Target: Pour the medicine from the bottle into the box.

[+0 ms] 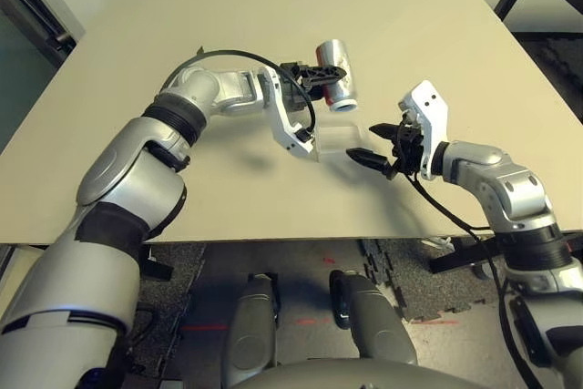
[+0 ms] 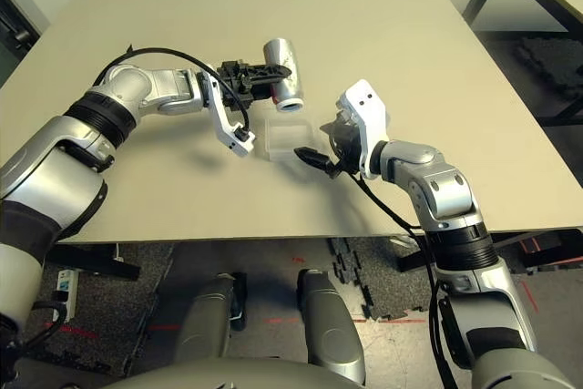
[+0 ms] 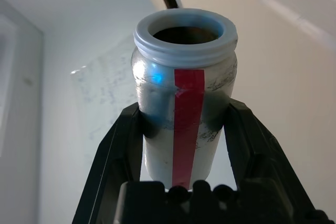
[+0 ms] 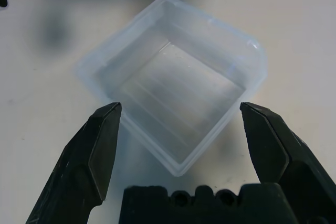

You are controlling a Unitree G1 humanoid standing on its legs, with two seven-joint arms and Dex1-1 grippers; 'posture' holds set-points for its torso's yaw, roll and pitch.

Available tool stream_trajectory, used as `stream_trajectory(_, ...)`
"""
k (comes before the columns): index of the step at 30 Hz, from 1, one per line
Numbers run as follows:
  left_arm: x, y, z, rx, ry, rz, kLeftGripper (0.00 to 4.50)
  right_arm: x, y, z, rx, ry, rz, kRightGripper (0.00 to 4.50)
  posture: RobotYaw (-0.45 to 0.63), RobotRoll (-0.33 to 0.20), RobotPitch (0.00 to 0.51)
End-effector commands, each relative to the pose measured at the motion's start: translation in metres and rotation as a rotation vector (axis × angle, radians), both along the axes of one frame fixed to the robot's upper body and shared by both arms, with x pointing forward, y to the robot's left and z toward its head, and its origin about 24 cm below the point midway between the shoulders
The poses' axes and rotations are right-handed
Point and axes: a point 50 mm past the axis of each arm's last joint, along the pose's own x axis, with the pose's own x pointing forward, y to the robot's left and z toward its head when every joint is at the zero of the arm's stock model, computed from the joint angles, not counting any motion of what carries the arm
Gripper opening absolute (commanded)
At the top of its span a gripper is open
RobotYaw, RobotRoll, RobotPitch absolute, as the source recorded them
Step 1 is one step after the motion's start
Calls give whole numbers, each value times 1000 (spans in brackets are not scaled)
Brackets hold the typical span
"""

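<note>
Bottle (image 1: 336, 75): silver-grey with a red stripe, uncapped, held above the beige worktop (image 1: 137, 61) and tilted so its open white mouth faces down toward the box. The left pincer (image 1: 326, 73) is clamped on its body. Something dark shows inside the mouth in the left wrist view; what it is cannot be told. Box (image 4: 173, 80): clear plastic, resting on the worktop just below the bottle's mouth. The right pincer (image 4: 178, 145) stands wide at the box's near corner, fingers (image 4: 100, 150) apart from its walls.
</note>
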Motion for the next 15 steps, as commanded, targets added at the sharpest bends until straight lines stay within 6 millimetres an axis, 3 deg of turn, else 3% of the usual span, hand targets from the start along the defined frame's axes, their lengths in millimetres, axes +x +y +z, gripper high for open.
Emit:
stream_trajectory(1,-4,-3,7,24,-37,-45,2435,1,1,-2,-1,1,-2,4500,11,0,165)
stream_trajectory(6,-10,-3,3,-2,9,-60,2435,1,1,-2,8,-1,-8,4500,7,0,165)
stream_trajectory(9,-10,0,1,-101,113,-22,2435,1,0,-2,10,0,-10,4500,3,0,164)
stream_trajectory(12,-4,2,0,-283,286,70,2435,0,-1,-2,14,0,-13,4500,1,0,164)
stream_trajectory(15,6,12,-1,-597,530,197,2435,1,-2,-1,22,-4,-18,4500,3,0,162)
